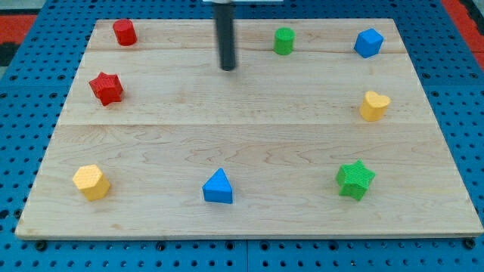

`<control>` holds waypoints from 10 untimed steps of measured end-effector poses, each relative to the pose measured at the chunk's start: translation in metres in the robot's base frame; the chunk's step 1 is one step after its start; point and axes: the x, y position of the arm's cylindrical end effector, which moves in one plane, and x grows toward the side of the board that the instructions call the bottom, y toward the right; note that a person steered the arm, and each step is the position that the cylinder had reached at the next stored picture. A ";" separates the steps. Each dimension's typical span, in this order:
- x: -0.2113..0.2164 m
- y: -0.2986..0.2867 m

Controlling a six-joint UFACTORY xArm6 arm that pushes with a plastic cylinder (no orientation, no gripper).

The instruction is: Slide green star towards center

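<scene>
The green star [355,180] lies near the board's lower right. My tip [228,68] is at the end of the dark rod, near the top middle of the wooden board [249,136]. The tip is far from the green star, up and to the left of it, and touches no block. The nearest block to the tip is the green cylinder [283,41], to its right.
A red cylinder [124,32] and a red star [106,88] are at the upper left. A blue cube [368,43] and a yellow heart [373,106] are at the right. A yellow hexagon [91,182] and a blue triangle [218,187] are along the bottom.
</scene>
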 end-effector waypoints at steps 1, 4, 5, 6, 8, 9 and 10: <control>-0.001 0.010; 0.077 0.290; 0.149 0.335; 0.230 0.284; 0.271 0.184; 0.228 0.128; 0.197 0.104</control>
